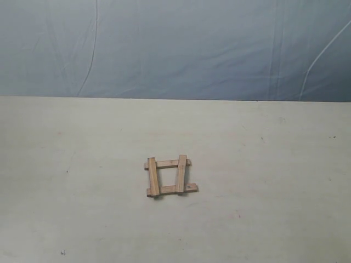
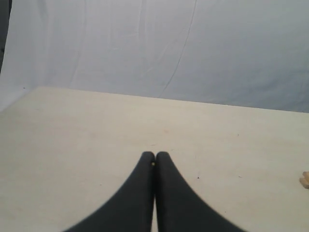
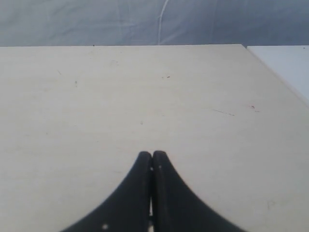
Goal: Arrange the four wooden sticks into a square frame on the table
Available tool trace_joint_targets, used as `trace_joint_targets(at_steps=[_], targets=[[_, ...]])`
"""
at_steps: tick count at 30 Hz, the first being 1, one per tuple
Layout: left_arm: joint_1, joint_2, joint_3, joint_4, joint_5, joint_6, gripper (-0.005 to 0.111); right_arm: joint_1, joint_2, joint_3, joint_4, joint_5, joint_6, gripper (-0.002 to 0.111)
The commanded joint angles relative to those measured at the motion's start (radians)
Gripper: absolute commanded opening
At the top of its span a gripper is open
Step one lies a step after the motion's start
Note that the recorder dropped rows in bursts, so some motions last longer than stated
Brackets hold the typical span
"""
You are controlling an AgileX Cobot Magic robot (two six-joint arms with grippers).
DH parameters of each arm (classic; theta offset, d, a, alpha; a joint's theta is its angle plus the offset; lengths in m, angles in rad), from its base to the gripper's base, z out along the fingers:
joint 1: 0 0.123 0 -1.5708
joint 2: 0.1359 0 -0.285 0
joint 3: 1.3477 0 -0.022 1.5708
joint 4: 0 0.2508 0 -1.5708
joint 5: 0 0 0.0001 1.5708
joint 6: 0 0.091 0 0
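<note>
Four light-brown wooden sticks lie as a small square frame [image 1: 169, 177] in the middle of the cream table [image 1: 82, 192] in the exterior view, ends overlapping and jutting at the corners. Two sticks, left [image 1: 153, 176] and right [image 1: 180, 173], rest on top of the far [image 1: 167, 164] and near [image 1: 186, 188] ones. No arm shows in the exterior view. In the left wrist view my left gripper [image 2: 155, 155] is shut with nothing in it, over bare table; a stick end [image 2: 304, 179] peeks in at the frame's edge. My right gripper [image 3: 152, 155] is shut and empty over bare table.
A wrinkled blue-grey backdrop sheet [image 1: 175, 49] hangs behind the table's far edge. The right wrist view shows a table corner [image 3: 243, 46] with a pale surface beyond it. Small dark specks dot the tabletop.
</note>
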Motion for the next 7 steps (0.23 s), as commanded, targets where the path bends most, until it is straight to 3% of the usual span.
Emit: trace_joint_targets(at_steps=[1, 7], targets=[[-0.001, -0.005, 0.004, -0.005, 0.014, -0.001, 0.0, -0.004, -0.008, -0.001, 0.005, -0.015, 0.009, -0.001], [-0.001, -0.005, 0.004, -0.007, 0.043, -0.001, 0.0, -0.004, -0.008, -0.001, 0.055, -0.03, 0.009, -0.001]])
